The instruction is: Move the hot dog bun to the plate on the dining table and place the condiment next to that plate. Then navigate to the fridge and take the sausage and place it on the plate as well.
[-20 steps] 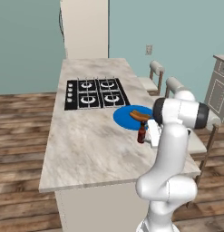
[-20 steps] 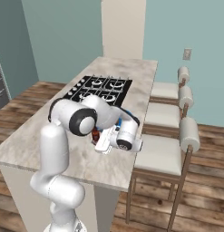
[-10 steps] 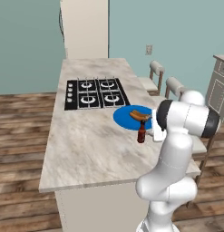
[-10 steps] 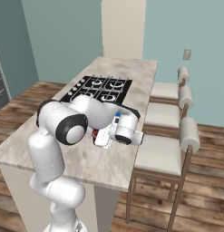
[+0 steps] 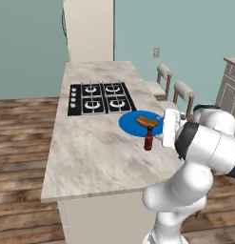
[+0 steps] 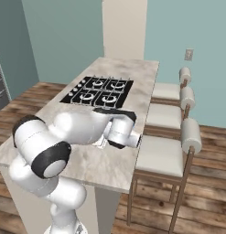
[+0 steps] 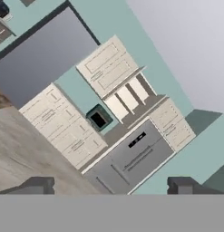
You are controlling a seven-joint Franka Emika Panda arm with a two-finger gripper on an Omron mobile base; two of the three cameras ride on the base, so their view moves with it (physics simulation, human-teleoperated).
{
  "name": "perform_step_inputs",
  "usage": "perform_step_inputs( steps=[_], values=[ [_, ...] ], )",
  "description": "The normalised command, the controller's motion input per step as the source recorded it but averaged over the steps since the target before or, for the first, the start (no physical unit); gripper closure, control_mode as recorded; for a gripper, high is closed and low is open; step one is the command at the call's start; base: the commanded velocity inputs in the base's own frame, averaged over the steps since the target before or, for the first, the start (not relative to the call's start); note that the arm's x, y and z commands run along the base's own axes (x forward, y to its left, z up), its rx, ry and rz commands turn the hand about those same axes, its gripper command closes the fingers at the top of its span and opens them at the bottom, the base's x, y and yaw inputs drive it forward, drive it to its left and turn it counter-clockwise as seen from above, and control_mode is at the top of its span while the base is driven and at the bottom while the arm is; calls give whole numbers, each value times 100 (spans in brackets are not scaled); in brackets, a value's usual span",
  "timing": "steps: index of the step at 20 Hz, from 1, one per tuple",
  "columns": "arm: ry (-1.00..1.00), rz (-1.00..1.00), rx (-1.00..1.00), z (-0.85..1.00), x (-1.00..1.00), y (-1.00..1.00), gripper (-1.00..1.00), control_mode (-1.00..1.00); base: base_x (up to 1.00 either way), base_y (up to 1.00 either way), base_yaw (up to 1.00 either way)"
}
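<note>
On the marble dining table lies the blue plate, and the hot dog bun rests on it. The dark condiment bottle stands upright just in front of the plate, touching nothing else. My gripper hangs a little to the right of the bottle, apart from it and holding nothing. In the hand view my gripper is open, its fingertips set wide apart, and it points at a far kitchen wall. The sausage is on the plate too.
A black stove top is set into the table behind the plate. Three stools line the table's right side. Cream cabinets and grey appliance fronts fill the far wall. Wooden floor surrounds the table.
My hand has drawn back from the bottle to the right and turned away from the table. The bottle, the plate and the bun have stayed put.
</note>
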Motion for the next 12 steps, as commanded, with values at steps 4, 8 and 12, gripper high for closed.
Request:
perform_step_inputs(
  steps=[4,8,12],
  values=[
    [-7,-20,-11,78,-43,65,-100,-100,0,0,0],
    [3,-22,-14,83,-28,66,-100,-100,0,0,0],
    [22,-29,-8,75,-29,62,-100,-100,0,0,0]
  ],
)
